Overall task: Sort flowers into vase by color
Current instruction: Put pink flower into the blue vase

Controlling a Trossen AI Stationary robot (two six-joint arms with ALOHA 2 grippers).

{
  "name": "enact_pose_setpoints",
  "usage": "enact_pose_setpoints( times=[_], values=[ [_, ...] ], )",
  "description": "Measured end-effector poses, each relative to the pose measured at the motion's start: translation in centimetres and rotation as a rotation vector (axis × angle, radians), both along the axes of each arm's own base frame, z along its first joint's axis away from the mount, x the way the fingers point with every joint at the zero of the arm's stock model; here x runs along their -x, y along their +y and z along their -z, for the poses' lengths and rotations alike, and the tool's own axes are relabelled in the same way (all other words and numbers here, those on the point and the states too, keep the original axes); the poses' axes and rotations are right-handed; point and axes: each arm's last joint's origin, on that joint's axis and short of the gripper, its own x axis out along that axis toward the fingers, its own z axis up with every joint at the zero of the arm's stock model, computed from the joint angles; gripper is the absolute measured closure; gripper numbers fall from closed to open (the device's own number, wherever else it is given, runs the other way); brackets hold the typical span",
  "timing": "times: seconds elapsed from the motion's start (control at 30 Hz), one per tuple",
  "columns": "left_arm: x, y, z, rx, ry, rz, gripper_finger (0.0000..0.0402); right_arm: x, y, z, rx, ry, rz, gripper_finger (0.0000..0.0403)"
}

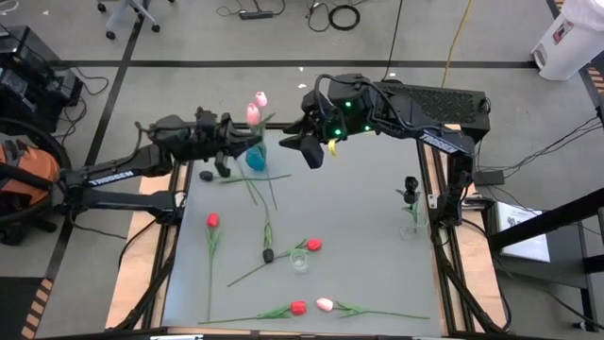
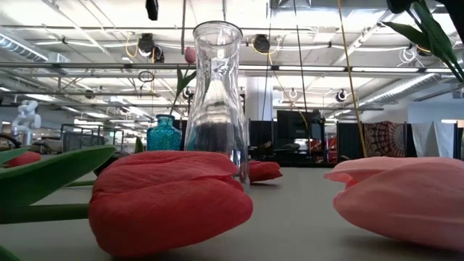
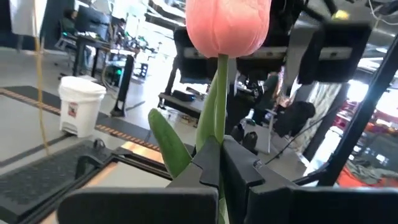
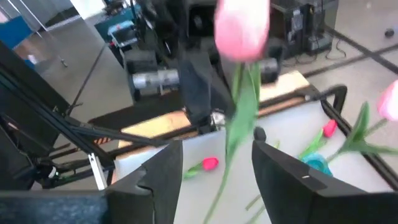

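While hovering just beside the small teal glass vase (image 1: 256,157) at the far edge of the grey surface (image 1: 359,198), clamping the left jaws shut on the thin green stem of a pink artificial tulip (image 3: 227,25), bud pointing up above the fingers. Gripping high on that stem, with one long green leaf sticking out sideways just above the grip. Reaching in with the left arm (image 1: 123,172) from one side of the teal vase and with the right arm (image 1: 425,109) from the other. Holding the right jaws partly open and empty, facing the held tulip, its stem hanging in line with the gap and touching neither finger.

Finding a second pink tulip (image 4: 392,99) standing in the teal vase, leaning outward on its stem.

Finding the other flowers lying loose on the near side of the teal vase:
- a black-headed tulip (image 1: 206,175) just beside it, with bare green stems (image 1: 255,187) crossing close by;
- a red tulip (image 1: 213,220) farther out on the left arm's side;
- another black bud (image 1: 268,255) and a red tulip (image 1: 314,245) either side of a tall clear glass carafe vase (image 2: 217,94), well apart from the teal one;
- a red tulip (image 1: 298,307) and a pale pink tulip (image 1: 324,304), heads nearly touching, farthest from it at the near edge.

Finding a dark-headed flower (image 1: 410,184) standing upright in a small clear vessel, well apart from the teal vase towards the right arm's side.
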Motion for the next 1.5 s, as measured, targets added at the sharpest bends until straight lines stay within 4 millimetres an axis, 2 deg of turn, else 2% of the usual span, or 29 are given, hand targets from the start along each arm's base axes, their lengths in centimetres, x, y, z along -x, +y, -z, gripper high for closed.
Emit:
enact_pose_setpoints(
  times=[0.23, 0.43, 0.8, 0.93, 1.23, 1.5],
  values=[
    [2.7, 0.1, -1.1, -0.131, -0.03, -0.074, 0.04, 0.3, 0.5, 0.2, -0.046, 0.036, 0.001, 0.0218],
    [4.3, 0.4, -1.2, -0.192, 0.001, -0.155, 0.04, 0.3, 1.5, 0.3, -0.07, 0.055, -0.022, 0.0218],
    [5.9, 2.8, -0.7, -0.246, 0.094, -0.349, 0.04, 0.2, 3.2, 0.3, -0.092, 0.066, -0.058, 0.0218],
    [6.3, 3.8, -0.6, -0.256, 0.116, -0.415, 0.04, 0.8, 3.6, -0.1, -0.092, 0.057, -0.064, 0.0218],
    [6.1, 5.9, 0.2, -0.279, 0.187, -0.466, 0.04, 3.3, 4.0, -2.1, -0.085, 0.005, -0.057, 0.0218],
    [4.5, 7.6, 0.9, -0.306, 0.191, -0.432, 0.04, 5.6, 4.0, -3.6, -0.043, -0.027, 0.014, 0.0218]
  ],
)
